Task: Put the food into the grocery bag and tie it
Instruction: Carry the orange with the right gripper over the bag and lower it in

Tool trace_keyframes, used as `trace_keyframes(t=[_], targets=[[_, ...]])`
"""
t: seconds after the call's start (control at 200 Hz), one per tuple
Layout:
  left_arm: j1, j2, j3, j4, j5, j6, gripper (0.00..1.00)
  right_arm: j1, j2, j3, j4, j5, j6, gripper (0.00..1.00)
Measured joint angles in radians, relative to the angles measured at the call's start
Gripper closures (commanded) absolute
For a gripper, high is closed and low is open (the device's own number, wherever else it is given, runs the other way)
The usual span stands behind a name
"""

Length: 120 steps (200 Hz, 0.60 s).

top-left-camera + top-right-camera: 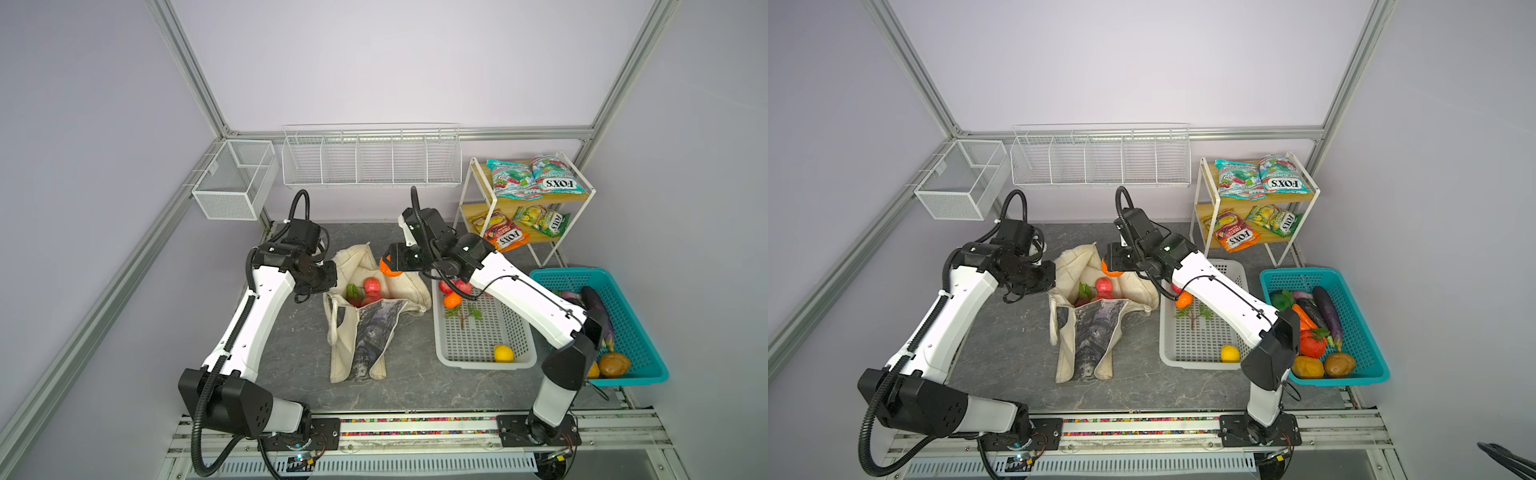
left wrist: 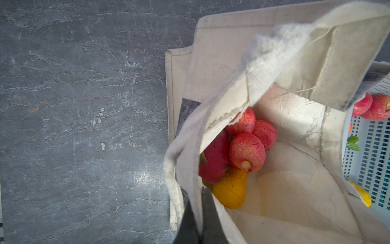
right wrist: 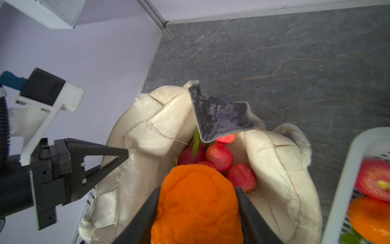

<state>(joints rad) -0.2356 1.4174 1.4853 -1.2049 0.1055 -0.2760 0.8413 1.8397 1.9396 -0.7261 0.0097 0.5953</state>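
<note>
Your right gripper (image 3: 197, 190) is roughly half open and clamped on an orange fruit (image 1: 390, 271). The fruit is lumpy and matte, like soft foam, and it bulges past the fingers. It hangs above the mouth of the bag (image 1: 409, 286), close to the rim on the basket side. Let go here and it may clip that rim, or bounce off the smooth, rounded apples (image 2: 247, 152) below and roll back out.

The bag is limp cream canvas with frayed seams, and it lies on the grey stone-look table (image 1: 291, 353) between the arms. A stiff printed flap (image 3: 219, 118) is folded over part of the opening, so the gap is narrower than it looks. Beside the apples inside are a pink dragon fruit (image 2: 215, 158) and a waxy yellow fruit (image 2: 232, 190).

Your left gripper (image 3: 123, 156) is fully closed, pinching the cloth rim to keep the mouth up. That pinch is thin, and a tug from the right arm could pull the canvas free and collapse the opening.

Further out, the white basket (image 1: 486, 365), hard perforated plastic, holds more apples (image 1: 457, 286), an orange (image 1: 451, 300) and a lemon (image 1: 503, 353). At the back, the glossy packets (image 1: 536, 178) look slippery to grasp
</note>
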Motion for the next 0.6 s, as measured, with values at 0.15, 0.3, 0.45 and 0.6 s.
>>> trace_keyframes(t=[0.15,0.3,0.45,0.6], targets=[[0.0,0.0,0.0,0.0,0.0,0.0,1.0,0.027,0.093,0.056,-0.006,-0.073,-0.057,0.65],[0.0,0.0,0.0,0.0,0.0,0.0,1.0,0.065,0.154,0.067,-0.024,-0.116,-0.102,0.65],[0.0,0.0,0.0,0.001,0.0,0.0,1.0,0.079,0.184,0.067,-0.041,-0.129,-0.142,0.65],[0.0,0.0,0.0,0.001,0.0,0.0,1.0,0.078,0.206,0.067,-0.04,-0.11,-0.182,0.65]])
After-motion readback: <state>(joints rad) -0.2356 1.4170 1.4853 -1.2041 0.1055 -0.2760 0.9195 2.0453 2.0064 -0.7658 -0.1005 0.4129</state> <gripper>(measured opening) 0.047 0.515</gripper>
